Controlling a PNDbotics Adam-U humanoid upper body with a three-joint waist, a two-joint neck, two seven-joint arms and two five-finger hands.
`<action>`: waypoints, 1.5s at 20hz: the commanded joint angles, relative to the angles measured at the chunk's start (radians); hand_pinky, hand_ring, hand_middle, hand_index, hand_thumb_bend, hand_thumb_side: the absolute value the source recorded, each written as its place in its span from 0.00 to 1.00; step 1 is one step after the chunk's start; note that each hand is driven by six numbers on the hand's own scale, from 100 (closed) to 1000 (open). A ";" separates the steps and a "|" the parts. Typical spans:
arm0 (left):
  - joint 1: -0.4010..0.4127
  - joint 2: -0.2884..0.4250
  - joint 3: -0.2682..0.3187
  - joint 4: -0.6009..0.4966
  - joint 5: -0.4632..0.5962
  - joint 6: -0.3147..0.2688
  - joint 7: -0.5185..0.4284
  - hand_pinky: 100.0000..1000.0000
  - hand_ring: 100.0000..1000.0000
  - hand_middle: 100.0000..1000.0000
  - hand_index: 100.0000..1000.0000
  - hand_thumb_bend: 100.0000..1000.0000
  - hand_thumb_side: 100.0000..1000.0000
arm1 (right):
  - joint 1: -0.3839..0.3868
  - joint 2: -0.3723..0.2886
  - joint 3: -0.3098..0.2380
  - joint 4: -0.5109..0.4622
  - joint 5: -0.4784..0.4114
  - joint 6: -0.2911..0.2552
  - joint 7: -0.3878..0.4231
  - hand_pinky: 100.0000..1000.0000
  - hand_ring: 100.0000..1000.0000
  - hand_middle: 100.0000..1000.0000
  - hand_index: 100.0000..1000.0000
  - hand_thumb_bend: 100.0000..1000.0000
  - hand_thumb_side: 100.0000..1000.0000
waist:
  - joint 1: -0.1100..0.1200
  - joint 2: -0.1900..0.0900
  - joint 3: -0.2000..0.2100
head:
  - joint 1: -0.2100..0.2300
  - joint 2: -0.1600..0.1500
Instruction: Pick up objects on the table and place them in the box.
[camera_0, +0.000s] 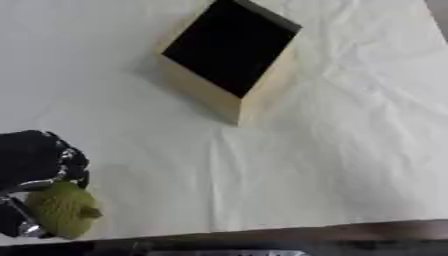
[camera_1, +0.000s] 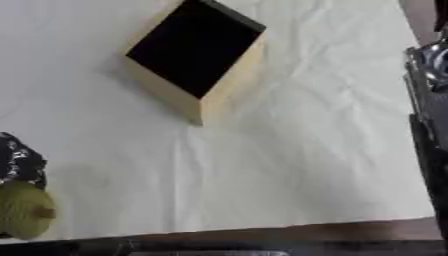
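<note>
My left hand is curled around the green fruit at the tabletop's near-left corner; the box lies far ahead, to its right.

Wide stretches of wrinkled white cloth lie open between the table's near edge and the wooden box, the only obstacle standing on it, its dark mouth facing up. At lower left the left hand sits against a green fruit. The right arm, apparently idle, lines the right border.
</note>
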 joint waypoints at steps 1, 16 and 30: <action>-0.002 0.022 0.015 -0.020 0.017 0.009 -0.004 0.35 0.33 0.36 0.57 0.46 0.02 | -0.004 -0.017 -0.008 -0.021 -0.001 -0.001 -0.005 0.78 0.64 0.64 0.79 0.33 0.59 | 0.002 -0.017 0.000 | -0.002 0.006; -0.023 0.083 0.066 -0.062 0.145 0.048 -0.040 0.32 0.34 0.40 0.61 0.23 0.00 | -0.002 -0.021 -0.007 -0.021 0.000 0.000 -0.004 0.78 0.64 0.64 0.79 0.33 0.59 | 0.005 -0.019 0.005 | -0.016 0.006; -0.050 0.129 0.109 -0.062 0.223 0.048 -0.045 0.33 0.35 0.43 0.63 0.26 0.00 | -0.002 -0.023 -0.007 -0.021 0.001 -0.001 -0.006 0.78 0.64 0.64 0.79 0.33 0.59 | 0.008 -0.021 0.007 | -0.015 0.006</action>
